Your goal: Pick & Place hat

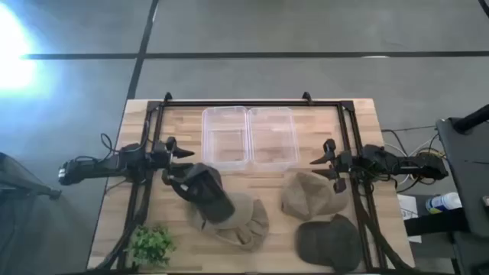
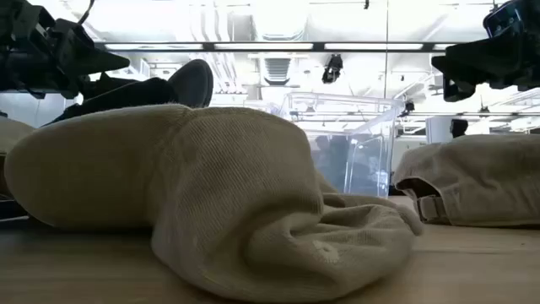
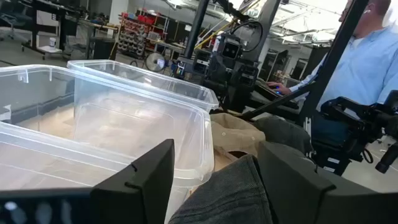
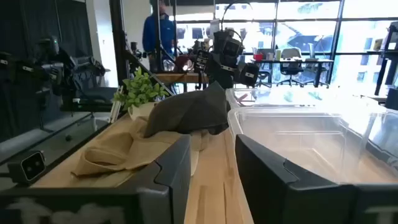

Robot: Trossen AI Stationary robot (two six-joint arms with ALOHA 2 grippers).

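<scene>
Clear plastic bins, both holding nothing

Robotics lab: parts shelving, office chairs, person at workstation.

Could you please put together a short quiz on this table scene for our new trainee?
1. How many clear plastic bins stand on the table?
2. True or false: the small green plant stands inside one of the bins.
3. The dark grey hat below the left gripper lies partly on: A) the beige hat; B) a bin; C) the plant.

Key: 1. Two, side by side. 2. False; it stands on the bare table, and both bins are empty. 3. A.
</scene>
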